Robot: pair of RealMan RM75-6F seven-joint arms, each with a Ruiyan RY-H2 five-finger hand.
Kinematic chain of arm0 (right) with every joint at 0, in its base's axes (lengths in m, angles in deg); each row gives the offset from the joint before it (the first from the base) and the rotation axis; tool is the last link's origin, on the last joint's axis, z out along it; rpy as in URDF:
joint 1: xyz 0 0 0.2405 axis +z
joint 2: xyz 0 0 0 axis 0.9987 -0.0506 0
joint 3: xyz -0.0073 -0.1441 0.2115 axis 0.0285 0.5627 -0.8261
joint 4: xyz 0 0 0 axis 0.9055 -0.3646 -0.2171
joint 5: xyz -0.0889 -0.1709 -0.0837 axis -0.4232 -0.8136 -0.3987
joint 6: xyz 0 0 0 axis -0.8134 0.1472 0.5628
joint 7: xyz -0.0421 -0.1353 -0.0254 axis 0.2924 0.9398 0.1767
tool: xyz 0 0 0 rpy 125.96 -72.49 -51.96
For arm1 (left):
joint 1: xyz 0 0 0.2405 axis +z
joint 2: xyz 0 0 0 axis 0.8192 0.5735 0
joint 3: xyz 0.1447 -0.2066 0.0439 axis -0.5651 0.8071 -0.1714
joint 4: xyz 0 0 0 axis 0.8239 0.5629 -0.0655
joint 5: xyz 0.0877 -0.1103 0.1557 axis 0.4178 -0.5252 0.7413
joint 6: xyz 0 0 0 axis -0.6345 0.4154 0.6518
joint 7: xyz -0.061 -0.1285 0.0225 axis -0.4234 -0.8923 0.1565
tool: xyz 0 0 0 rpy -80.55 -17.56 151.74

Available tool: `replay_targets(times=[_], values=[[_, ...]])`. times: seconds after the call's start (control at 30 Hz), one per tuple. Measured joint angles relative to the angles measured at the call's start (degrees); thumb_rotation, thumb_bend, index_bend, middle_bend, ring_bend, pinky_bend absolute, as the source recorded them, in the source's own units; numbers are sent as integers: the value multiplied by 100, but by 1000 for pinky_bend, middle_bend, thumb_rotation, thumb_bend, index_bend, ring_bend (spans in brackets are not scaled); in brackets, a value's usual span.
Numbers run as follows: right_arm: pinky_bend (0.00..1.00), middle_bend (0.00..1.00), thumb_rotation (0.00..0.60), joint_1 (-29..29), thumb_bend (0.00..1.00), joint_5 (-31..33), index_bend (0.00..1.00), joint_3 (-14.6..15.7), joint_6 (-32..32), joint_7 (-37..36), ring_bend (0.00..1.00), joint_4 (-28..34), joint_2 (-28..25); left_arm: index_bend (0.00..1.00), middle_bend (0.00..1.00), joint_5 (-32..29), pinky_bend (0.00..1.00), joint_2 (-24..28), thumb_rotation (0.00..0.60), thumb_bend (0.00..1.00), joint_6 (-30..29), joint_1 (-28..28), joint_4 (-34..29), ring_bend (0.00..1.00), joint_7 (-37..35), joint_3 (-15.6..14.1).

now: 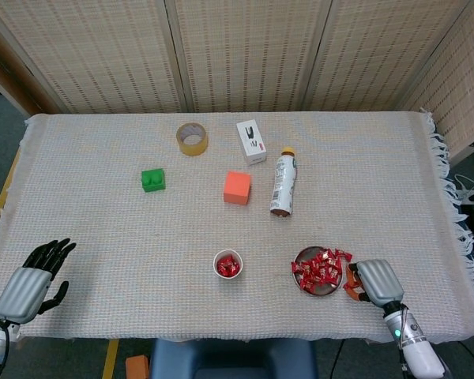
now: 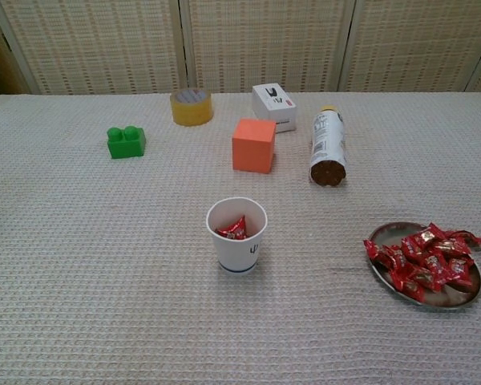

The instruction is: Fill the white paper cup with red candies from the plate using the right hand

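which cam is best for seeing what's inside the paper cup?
Chest view: the paper cup is large there, its open mouth showing red candies inside. Head view shows the cup small from above, with only a red patch.

Right hand (image 1: 377, 280): orange fingers curled around a red candy beside its grey back in the head view; chest view leaves it out of frame. Left hand (image 1: 30, 283): forearm cut by the bottom-left corner. White box (image 2: 274, 107): label print too small to read.
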Motion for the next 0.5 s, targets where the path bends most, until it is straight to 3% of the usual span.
replay_targets(times=[0.13,0.27,0.5], values=[[1000,923,600,239,213,-103,693,-154,-171,-122,874,749,-290,0,6,0,112,-2,600,496,14,-9,-5,36,2,-1],[1000,923,600,624,213,-26,677,-445,-401,238,876,1389,-326,0,6,-16,112,7,600,496,7,-7,-1,37,-25,7],[1000,923,600,1543,213,1079,657,-1045,-752,1756,876,1836,436,0,6,-43,113,46,600,495,-30,9,9,36,-118,23]])
